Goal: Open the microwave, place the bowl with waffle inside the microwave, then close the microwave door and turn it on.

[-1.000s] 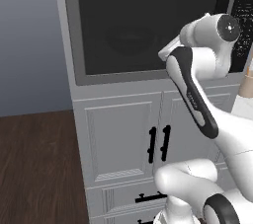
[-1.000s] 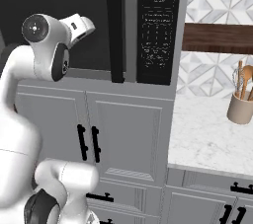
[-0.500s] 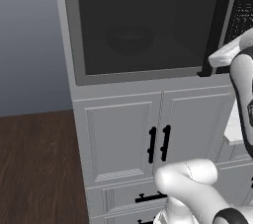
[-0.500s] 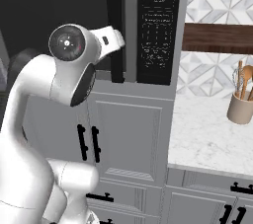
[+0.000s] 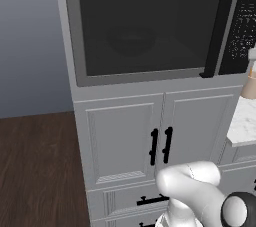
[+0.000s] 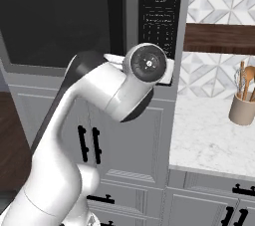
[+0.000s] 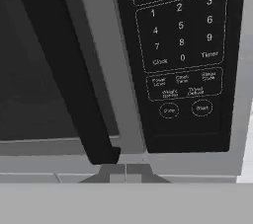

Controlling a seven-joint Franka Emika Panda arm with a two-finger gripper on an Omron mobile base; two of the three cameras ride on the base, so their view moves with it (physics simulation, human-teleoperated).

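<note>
The gripper [image 7: 117,169] is seen at six o'clock in the hand view, where only its two small tips show, set close side by side with a thin line between them; whether they are truly pressed together cannot be told. Nothing is seen held between them. Just above the tips, at about eleven o'clock from them, the lower end of the black handle [image 7: 74,70] is found, a thick bar running up toward ten o'clock across the microwave door [image 7: 29,94]. At two o'clock from the tips the black control panel [image 7: 183,55] is shown, with its number keys and two round buttons at the bottom (the labels are too soft to be read with certainty).

In the right base view the arm's white wrist [image 6: 144,65] is held in front of the microwave [image 6: 129,26], at the lower end of the handle and the control strip. The door is shut, flush with the grey frame. Through the dark glass in the left base view the bowl [image 5: 131,41] is made out as a dim round shape inside the oven, near the middle of the window. Grey cabinet doors [image 5: 125,141] lie below at six o'clock, and a utensil crock [image 6: 243,108] stands on the marble counter [image 6: 209,140] at three o'clock
</note>
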